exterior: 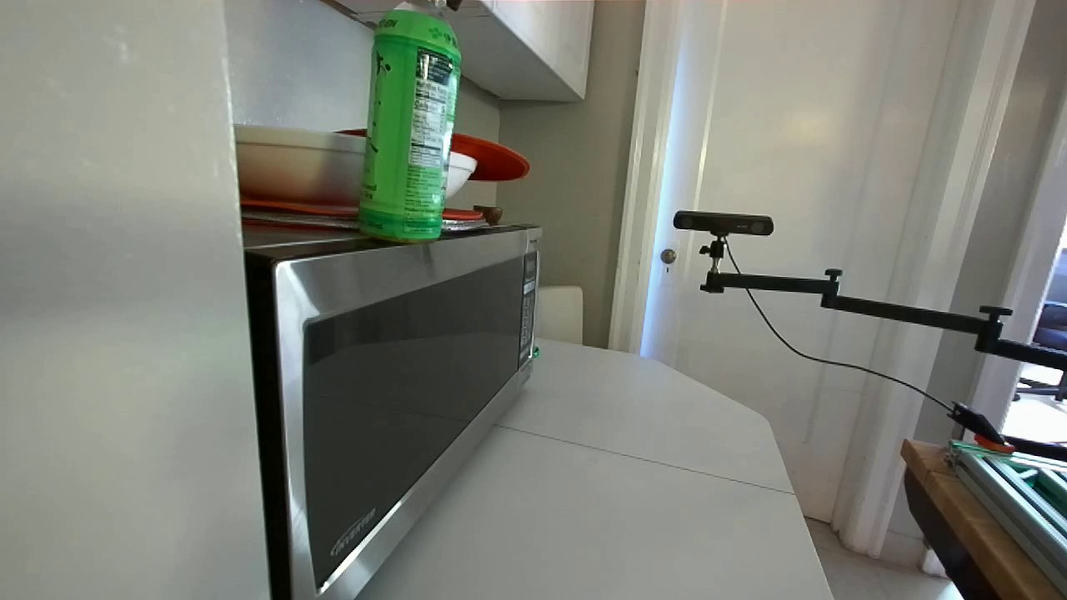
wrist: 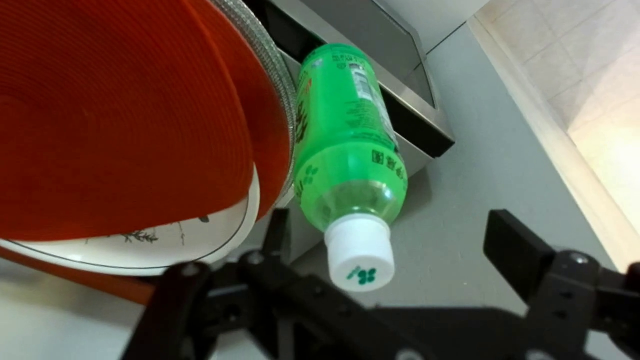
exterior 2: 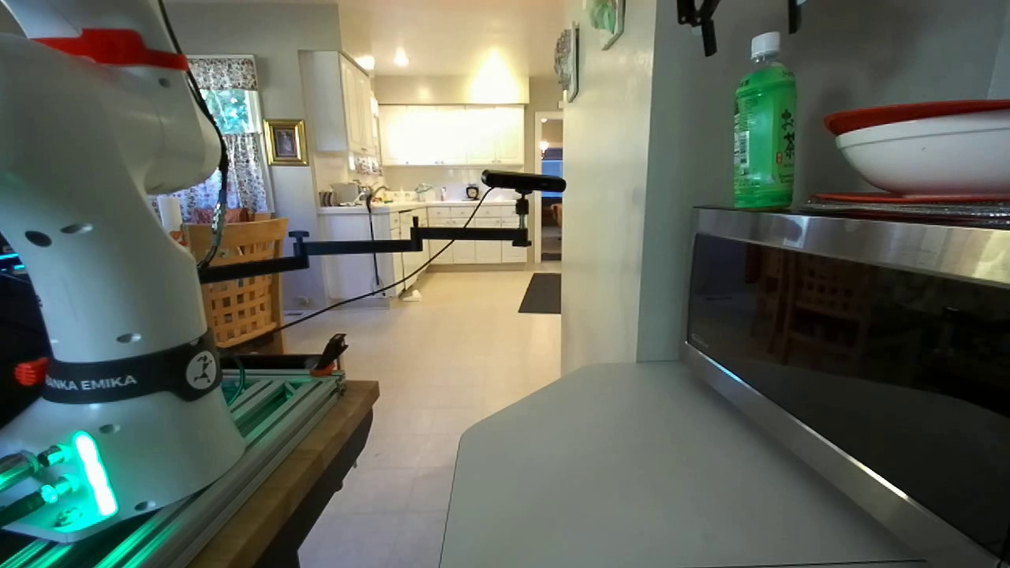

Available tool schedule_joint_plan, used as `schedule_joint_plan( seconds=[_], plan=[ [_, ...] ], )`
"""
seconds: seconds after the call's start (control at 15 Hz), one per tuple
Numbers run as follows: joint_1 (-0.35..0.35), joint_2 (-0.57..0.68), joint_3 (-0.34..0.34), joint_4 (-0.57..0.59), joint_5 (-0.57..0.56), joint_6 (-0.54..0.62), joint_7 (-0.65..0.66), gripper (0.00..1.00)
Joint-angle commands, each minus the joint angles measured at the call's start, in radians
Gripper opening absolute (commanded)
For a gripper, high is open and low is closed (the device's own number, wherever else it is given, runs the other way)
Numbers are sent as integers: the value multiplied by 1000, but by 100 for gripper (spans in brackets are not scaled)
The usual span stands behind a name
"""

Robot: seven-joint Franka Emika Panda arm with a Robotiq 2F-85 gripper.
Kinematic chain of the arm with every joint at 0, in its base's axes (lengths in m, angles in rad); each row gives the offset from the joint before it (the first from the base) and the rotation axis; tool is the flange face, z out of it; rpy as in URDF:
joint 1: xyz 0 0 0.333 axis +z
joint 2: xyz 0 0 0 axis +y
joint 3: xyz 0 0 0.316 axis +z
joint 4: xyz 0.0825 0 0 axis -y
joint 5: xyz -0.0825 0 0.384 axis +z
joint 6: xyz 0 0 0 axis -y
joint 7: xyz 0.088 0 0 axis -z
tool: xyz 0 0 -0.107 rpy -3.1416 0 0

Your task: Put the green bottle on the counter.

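The green bottle (exterior: 410, 125) with a white cap stands upright on top of the microwave, close to its front edge. It also shows in an exterior view (exterior 2: 764, 134) and in the wrist view (wrist: 350, 135). My gripper (wrist: 392, 235) is open. Its fingers are apart on either side of the white cap, with the cap nearer the left finger and not touching it. In an exterior view, the fingertips (exterior 2: 751, 30) hang at about the cap's height. The counter (exterior: 633, 492) is the pale surface below, in front of the microwave; it shows in both exterior views (exterior 2: 600, 465).
The microwave (exterior: 408, 350) stands on the counter. A white bowl (exterior 2: 931, 154) with a red lid-like plate (exterior 2: 915, 114) sits beside the bottle; the plate is close left in the wrist view (wrist: 115, 115). A cabinet (exterior: 542, 50) hangs above. A grey wall (exterior 2: 671, 197) adjoins the microwave.
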Motion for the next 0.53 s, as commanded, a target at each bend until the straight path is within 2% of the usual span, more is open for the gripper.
schedule_joint_plan(
  seconds=[0.0, 0.47],
  plan=[
    [-23, 27, 24, 27, 38, 14, -42, 100],
    [-29, 47, 36, 23, 30, 78, -40, 100]
  ],
)
